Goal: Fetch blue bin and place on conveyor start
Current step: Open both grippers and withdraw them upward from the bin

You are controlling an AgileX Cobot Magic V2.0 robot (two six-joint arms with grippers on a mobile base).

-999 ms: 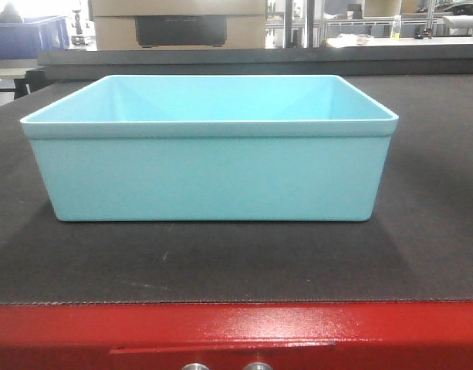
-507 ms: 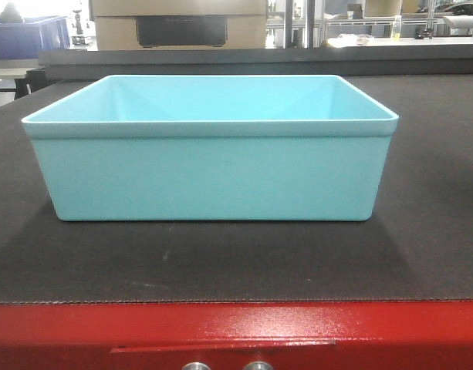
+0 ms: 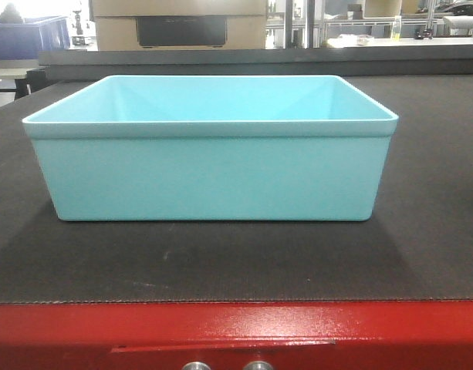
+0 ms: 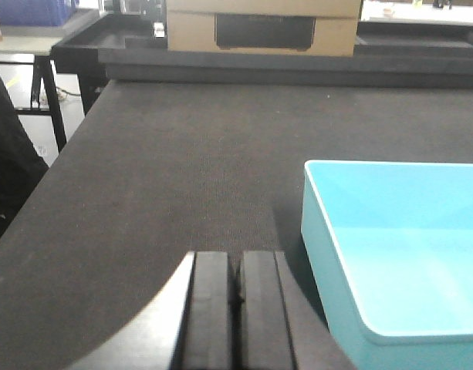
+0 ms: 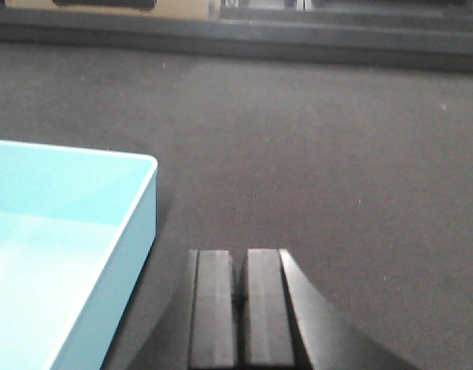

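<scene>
Left wrist view: left gripper [image 4: 237,297] above bare belt, jaws pressed together, holding nothing; blue bin just to its right, apart.
Blue bin [image 3: 211,146]: light turquoise tub, plain smooth walls, rounded corners, thin rim, upright, nothing inside.
Place: on the conveyor start [image 3: 421,254], dark textured belt, near the red frame [image 3: 236,331].
Right gripper [image 5: 240,304]: right of the bin, jaws together, apart from it.
Behind: cardboard box [image 3: 178,23] beyond the belt.
</scene>
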